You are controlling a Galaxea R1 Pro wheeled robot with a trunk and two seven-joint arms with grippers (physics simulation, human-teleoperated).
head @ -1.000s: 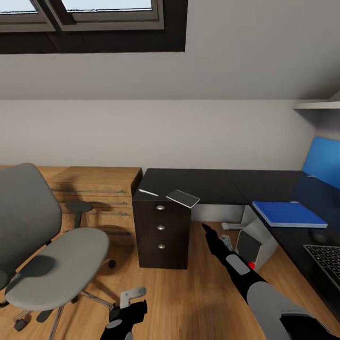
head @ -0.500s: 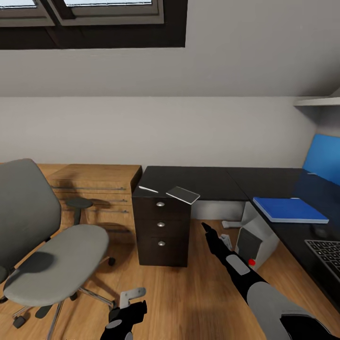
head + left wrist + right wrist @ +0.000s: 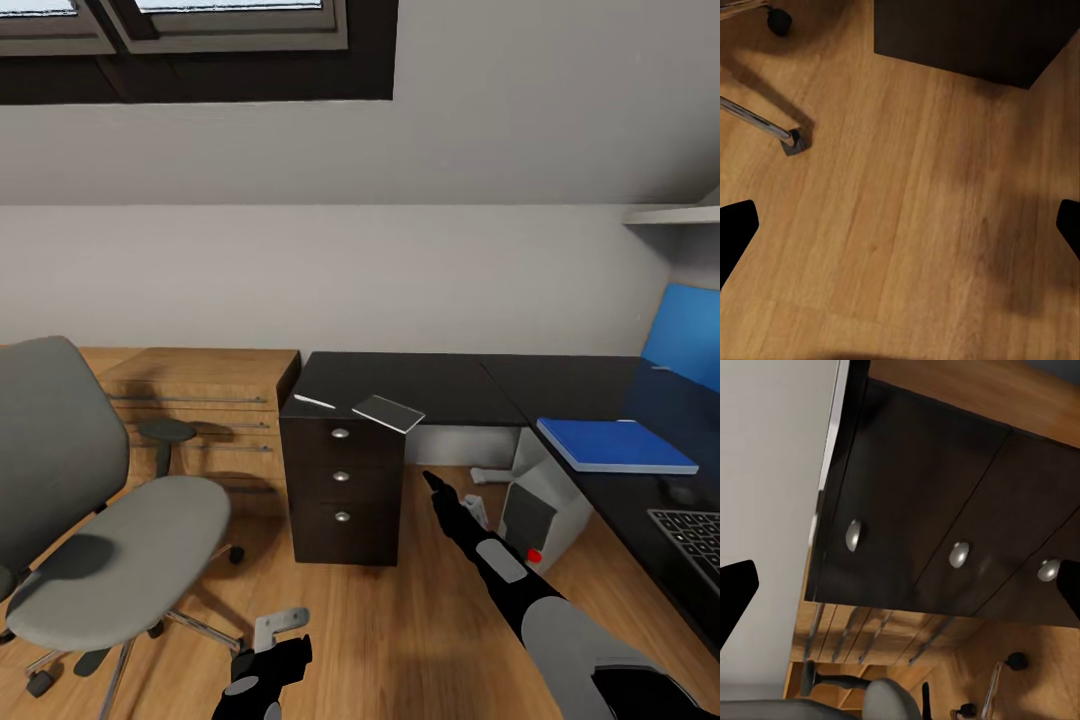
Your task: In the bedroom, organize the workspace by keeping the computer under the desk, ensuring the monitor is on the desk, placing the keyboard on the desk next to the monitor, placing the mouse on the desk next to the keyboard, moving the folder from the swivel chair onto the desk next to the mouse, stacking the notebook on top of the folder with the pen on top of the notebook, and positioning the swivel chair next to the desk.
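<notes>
Head view: right jaws [image 3: 432,481], spread apart and empty, reach toward the notebook [image 3: 387,412] on the counter [image 3: 440,385]; a level approach suits. Left jaws [image 3: 900,232] also apart.

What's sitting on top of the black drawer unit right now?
On the drawer unit lie the notebook and the white pen, apart from each other. Whatever is inside the drawers is hidden.

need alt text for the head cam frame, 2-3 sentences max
A black L-shaped desk with a three-knob drawer unit holds a white pen and dark notebook at its near corner, with a blue folder and keyboard on its right wing. A grey swivel chair stands left, a silver computer sits under the desk, and the right arm reaches toward the drawers.
</notes>
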